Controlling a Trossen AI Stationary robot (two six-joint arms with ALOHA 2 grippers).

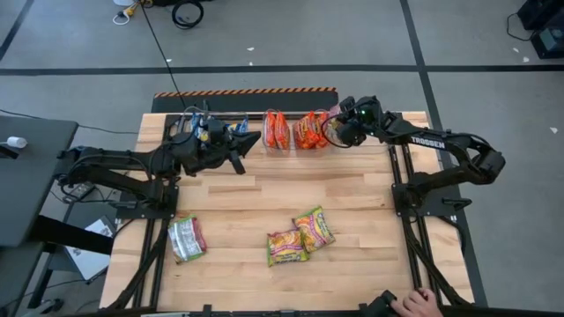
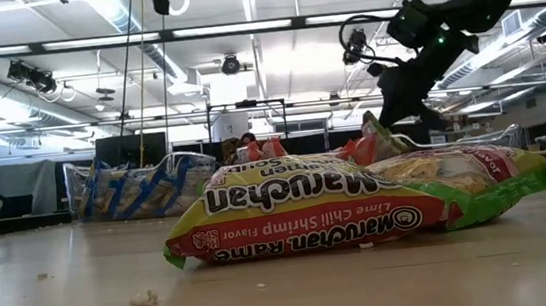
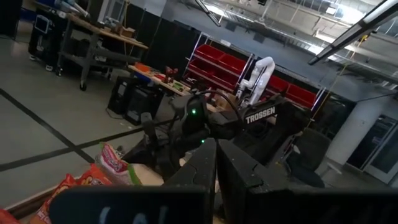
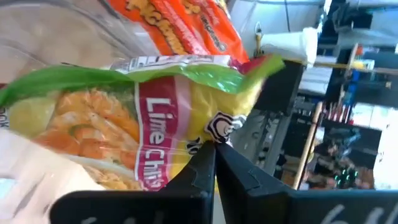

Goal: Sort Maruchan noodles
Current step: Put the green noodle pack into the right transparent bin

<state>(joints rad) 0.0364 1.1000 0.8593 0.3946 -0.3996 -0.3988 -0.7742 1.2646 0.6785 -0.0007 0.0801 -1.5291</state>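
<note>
Three Maruchan packets lie flat on the table: two overlapping [image 1: 300, 236] yellow-green ones, which fill the low view [image 2: 359, 210], and a mostly white one near the left [image 1: 186, 238]. Orange packets [image 1: 293, 130] stand in clear bins at the far edge, and blue ones [image 1: 196, 126] sit in a bin by the left arm. My right gripper [image 1: 337, 132] hovers at the far edge beside the orange bins, shut on a yellow-green Lime Chili packet [image 4: 124, 106]. My left gripper [image 1: 247, 141] is shut and holds nothing, raised near the blue packets and pointing right. My right gripper pinches the Lime Chili packet between its two fingers at a crinkled edge [image 4: 211, 132] near one end. The packet is lifted clear of the table. In the low view it hangs tilted below the fingers [image 2: 376, 141], over the bins.
Clear bins line the table's far edge, with one behind the packets in the low view [image 2: 131, 187]. Bare wood lies between the bins and the loose packets. A person's hand [image 1: 421, 304] rests at the near right edge. Arm bases stand on both sides.
</note>
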